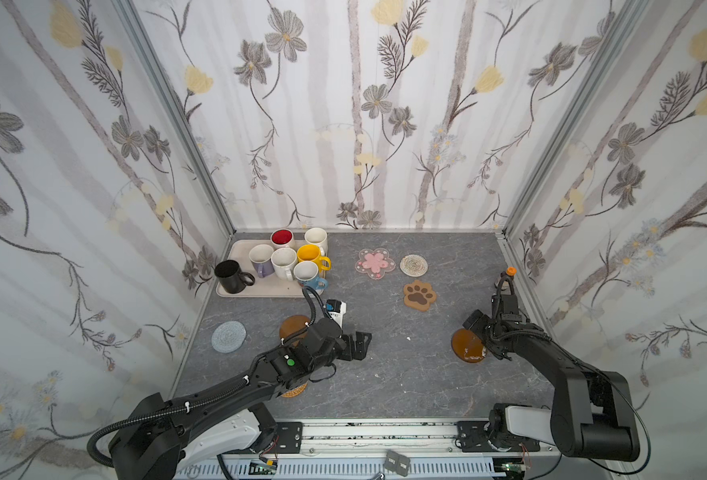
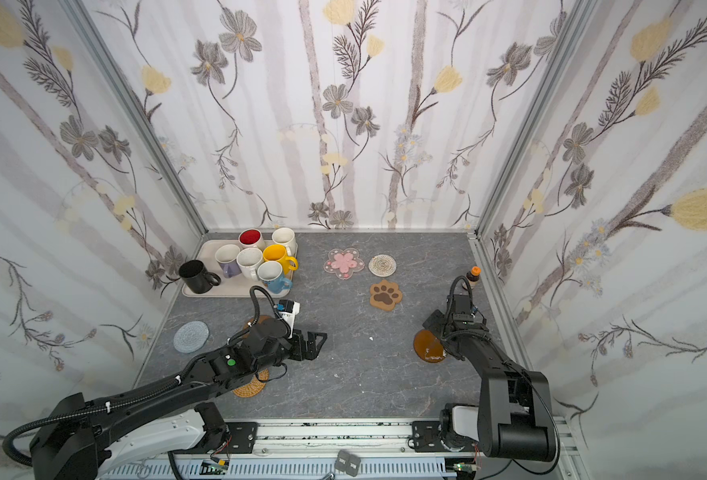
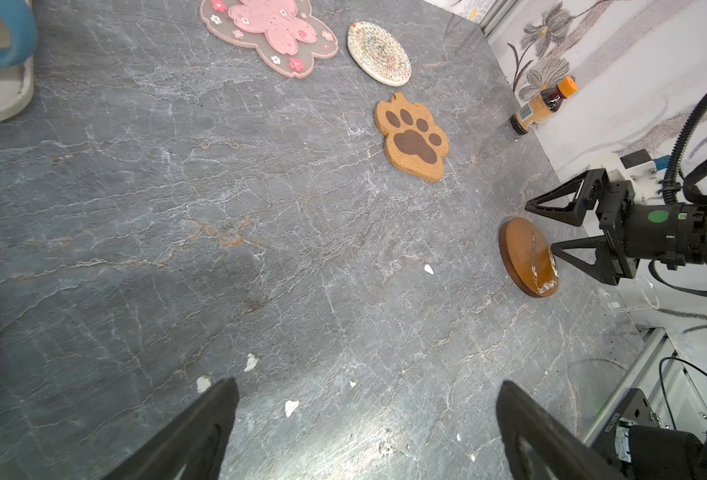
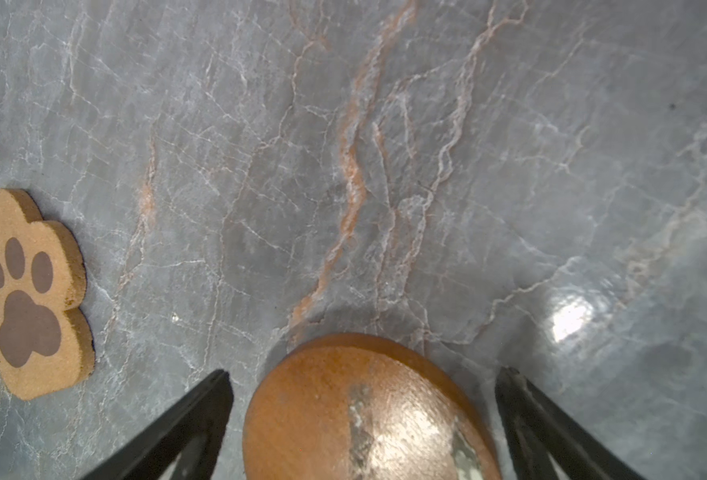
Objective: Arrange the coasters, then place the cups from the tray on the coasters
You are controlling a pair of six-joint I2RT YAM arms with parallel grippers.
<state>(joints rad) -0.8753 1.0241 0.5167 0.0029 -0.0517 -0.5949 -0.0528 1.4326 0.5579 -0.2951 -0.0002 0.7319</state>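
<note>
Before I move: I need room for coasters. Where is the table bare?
Widest: mid-table, between the left gripper, the paw coaster and the wooden disc by the right gripper. Also bare: front strip between rattan coaster and right arm's base. Crowded: the tray, packed with mugs.

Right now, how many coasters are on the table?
7: blossom, white woven, paw toward the back; grey woven left; wooden disc and rattan partly under left arm; second disc by right claw. More may be hidden.
</note>
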